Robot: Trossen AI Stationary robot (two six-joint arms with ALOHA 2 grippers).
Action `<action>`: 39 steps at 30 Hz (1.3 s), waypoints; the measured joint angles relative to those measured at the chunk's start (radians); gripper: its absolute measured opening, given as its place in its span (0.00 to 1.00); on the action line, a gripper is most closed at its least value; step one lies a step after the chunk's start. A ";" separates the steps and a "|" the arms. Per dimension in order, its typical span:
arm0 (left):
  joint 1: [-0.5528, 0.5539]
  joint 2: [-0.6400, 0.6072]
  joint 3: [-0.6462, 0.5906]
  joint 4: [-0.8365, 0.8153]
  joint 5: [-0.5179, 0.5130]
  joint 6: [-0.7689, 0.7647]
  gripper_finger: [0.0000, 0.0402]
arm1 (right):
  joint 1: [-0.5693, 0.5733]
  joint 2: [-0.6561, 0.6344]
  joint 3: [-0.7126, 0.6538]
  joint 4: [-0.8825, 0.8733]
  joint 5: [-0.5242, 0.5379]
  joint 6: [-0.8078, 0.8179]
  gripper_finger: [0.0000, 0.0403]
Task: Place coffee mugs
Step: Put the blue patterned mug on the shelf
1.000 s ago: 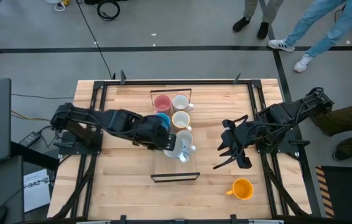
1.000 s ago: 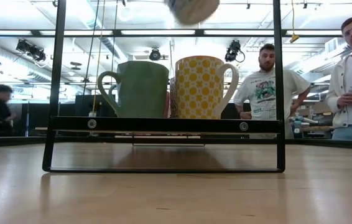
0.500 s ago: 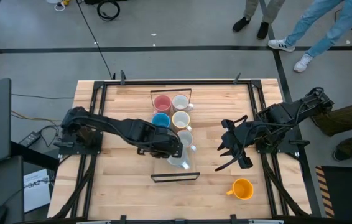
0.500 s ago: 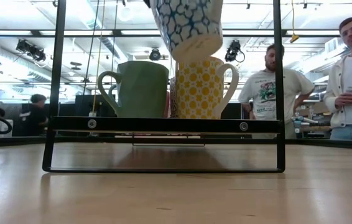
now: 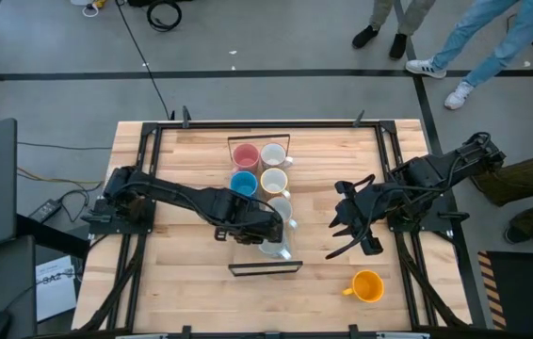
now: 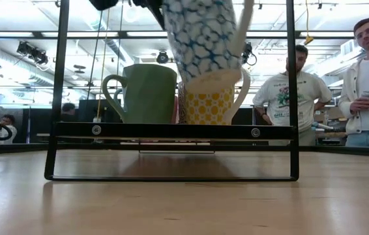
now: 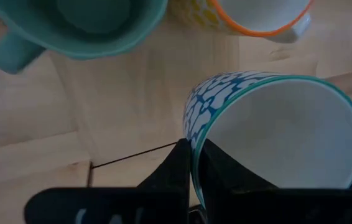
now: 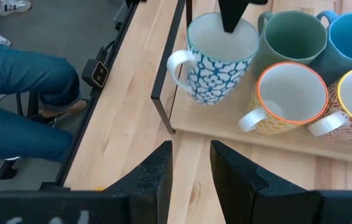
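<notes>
Over the near end of the black frame, the left gripper has its fingers pinched on the rim of a white mug with a blue flower pattern, tilted and hanging well above the wood.

Right behind it sit the teal green mug and the yellow-patterned mug with an orange rim, then the blue mug and pink mug further back, beside two cream ones. An orange mug lies on its own, well apart near the table's front right. The right gripper hovers beside the frame with its fingers slightly apart, holding nothing. People stand beyond the table.
</notes>
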 joint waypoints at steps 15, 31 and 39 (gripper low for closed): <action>0.000 0.063 -0.001 0.004 -0.009 -0.116 0.06 | 0.000 0.000 0.000 0.011 0.000 -0.022 0.28; 0.002 0.102 -0.001 0.040 -0.008 -0.126 0.06 | 0.000 0.000 0.000 0.011 0.000 -0.026 0.28; 0.002 0.102 -0.001 0.068 -0.008 -0.125 0.07 | 0.000 0.000 0.000 0.011 0.000 -0.026 0.28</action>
